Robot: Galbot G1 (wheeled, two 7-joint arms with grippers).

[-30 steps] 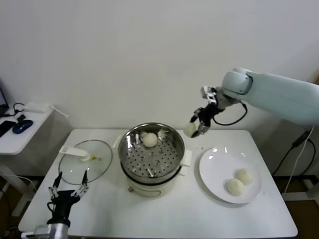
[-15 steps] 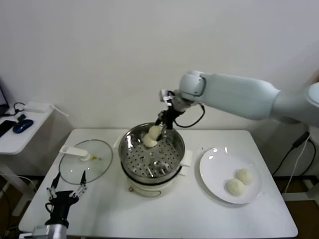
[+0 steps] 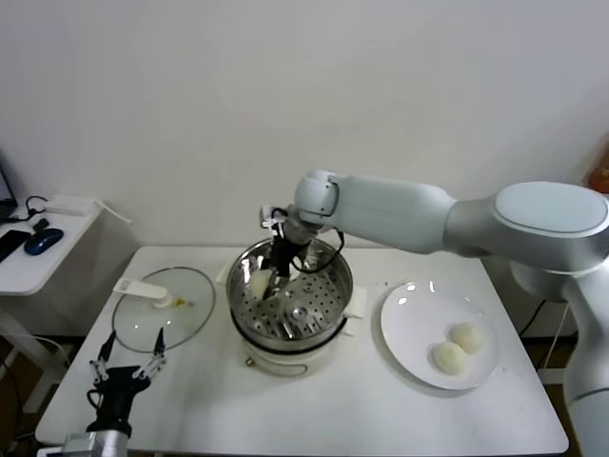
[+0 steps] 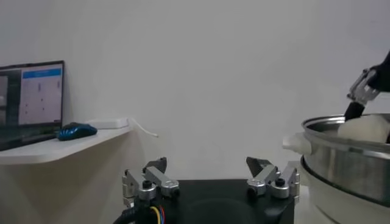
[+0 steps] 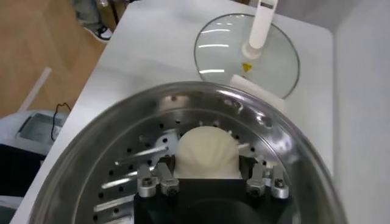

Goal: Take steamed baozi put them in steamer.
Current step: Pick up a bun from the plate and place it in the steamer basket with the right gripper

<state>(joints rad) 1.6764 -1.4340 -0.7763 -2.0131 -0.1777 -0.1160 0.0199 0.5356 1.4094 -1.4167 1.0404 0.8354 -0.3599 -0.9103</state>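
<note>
Table (image 3: 314, 419): white, carrying steamer, plate and glass lid.
Right arm (image 3: 428, 214): reaching across from the right, wrist bent down into the steamer.
Steamer (image 3: 335, 307): shiny steel pot on a white base, mid-table, between lid and plate; perforated tray (image 5: 131, 173) inside.
Plate (image 3: 404, 333): white, right of the steamer, near but apart from it.
Glass lid (image 3: 190, 319): flat on the table left of the steamer, white handle (image 5: 261, 27) on top.
Right gripper (image 3: 271, 283): inside the steamer's left half, jaws fairly wide, closed on one baozi.
Left gripper (image 4: 210, 176): low at the table's near-left corner, jaws spread wide, holding nothing.
Held baozi (image 5: 206, 153): between the right jaws, just above the tray or on it; contact not clear.
Plate baozi: two, one (image 3: 466, 337) farther, one (image 3: 449, 357) nearer, touching or nearly so.
Side shelf (image 4: 55, 146): beyond the table's left edge, bearing a blue mouse (image 4: 74, 130).
</note>
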